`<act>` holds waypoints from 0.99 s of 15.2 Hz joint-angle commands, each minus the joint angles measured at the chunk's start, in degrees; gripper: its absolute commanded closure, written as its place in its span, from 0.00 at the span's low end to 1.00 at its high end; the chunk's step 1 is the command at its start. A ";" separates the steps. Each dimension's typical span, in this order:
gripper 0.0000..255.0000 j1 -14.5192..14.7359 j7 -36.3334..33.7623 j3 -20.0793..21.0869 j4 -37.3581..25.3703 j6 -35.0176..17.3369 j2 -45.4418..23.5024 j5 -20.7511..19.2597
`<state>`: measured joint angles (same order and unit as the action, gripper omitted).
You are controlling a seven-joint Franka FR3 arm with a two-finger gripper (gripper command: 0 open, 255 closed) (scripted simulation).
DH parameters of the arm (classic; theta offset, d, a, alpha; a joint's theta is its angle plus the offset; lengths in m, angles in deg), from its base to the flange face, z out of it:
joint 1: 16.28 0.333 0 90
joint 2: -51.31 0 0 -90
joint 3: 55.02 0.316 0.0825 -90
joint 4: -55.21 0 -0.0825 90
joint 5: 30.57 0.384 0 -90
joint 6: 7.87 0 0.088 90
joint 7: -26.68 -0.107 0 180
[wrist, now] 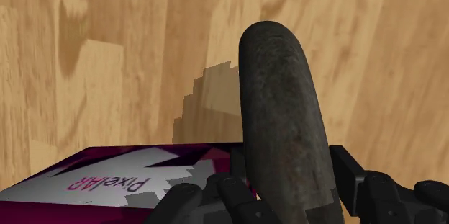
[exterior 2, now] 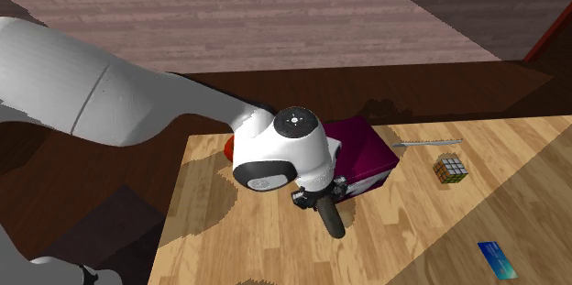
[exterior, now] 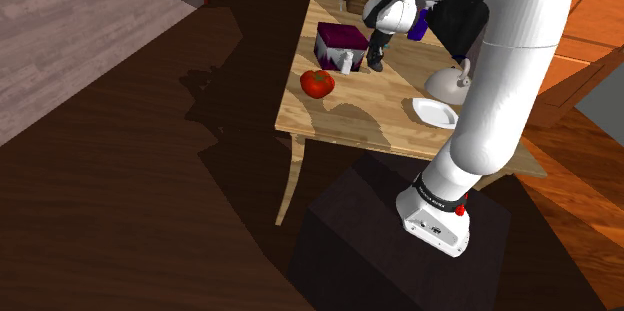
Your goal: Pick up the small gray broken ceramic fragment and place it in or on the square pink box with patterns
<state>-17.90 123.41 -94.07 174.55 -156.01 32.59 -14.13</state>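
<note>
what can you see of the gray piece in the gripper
The gray fragment is a long, rounded, finger-shaped piece, dark gray with a rough, mottled surface. The black gripper is shut on one end, and the blunt free end sticks out well beyond it. The piece is over the wooden table, close beside the magenta box. I cannot tell whether it touches either.

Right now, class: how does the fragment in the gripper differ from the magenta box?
The gray fragment is plain dark gray; the magenta box bears white patterns. The fragment is long and rounded; the box is flat-sided. The gripper clasps the fragment; the box rests on the wooden table.
</note>
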 commanded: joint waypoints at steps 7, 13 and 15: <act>1.00 2.39 -3.25 -2.79 -1.56 4.85 4.13 -4.82; 1.00 3.67 -5.34 -4.24 -3.33 8.77 6.98 -8.07; 1.00 4.01 -5.96 -4.59 -4.04 10.11 7.87 -9.05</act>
<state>-14.10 117.83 -98.45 170.93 -146.70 39.95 -22.59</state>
